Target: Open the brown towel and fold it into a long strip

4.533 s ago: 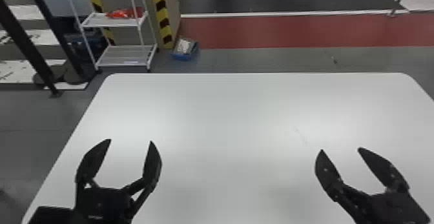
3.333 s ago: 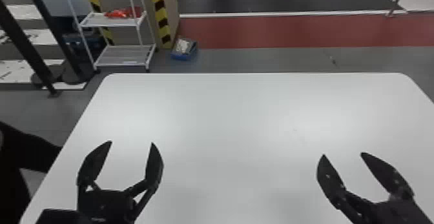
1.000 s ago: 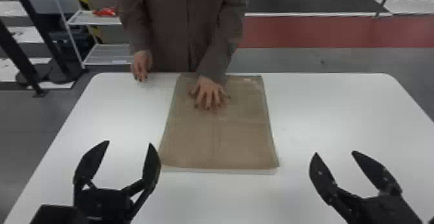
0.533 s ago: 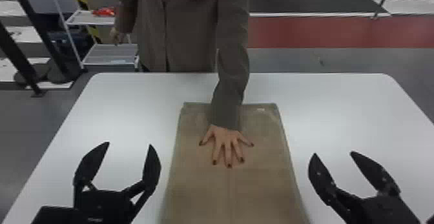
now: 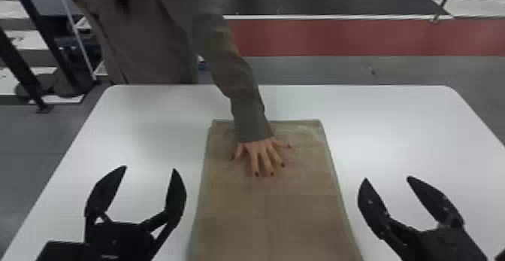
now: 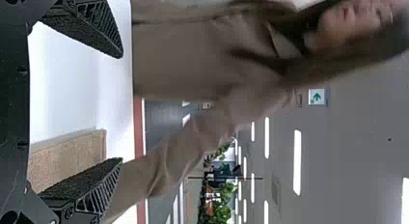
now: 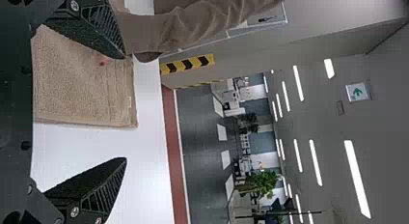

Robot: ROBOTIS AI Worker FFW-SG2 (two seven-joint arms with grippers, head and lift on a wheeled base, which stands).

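The brown towel (image 5: pixel 270 211) lies flat and folded on the white table, running down past the head view's bottom edge. A person's hand (image 5: pixel 261 153) presses on its far part. To the towel's left, my left gripper (image 5: pixel 150 168) is open with nothing in it; my right gripper (image 5: pixel 387 178) stands open on the towel's right. In the left wrist view, the towel (image 6: pixel 67 154) is partly behind one finger of my left gripper (image 6: pixel 120 108). The right wrist view has the towel (image 7: pixel 82 84) beside my open right gripper (image 7: pixel 126 108).
The person's sleeve (image 5: pixel 240 79) reaches over the far edge of the white table (image 5: pixel 405 128), between my two arms. Behind the table at the left are a rack and dark posts (image 5: pixel 22 64).
A person has come up to the far side and laid the towel down, and it has slid toward me under the hand. Both my grippers have stayed nearly where they were.
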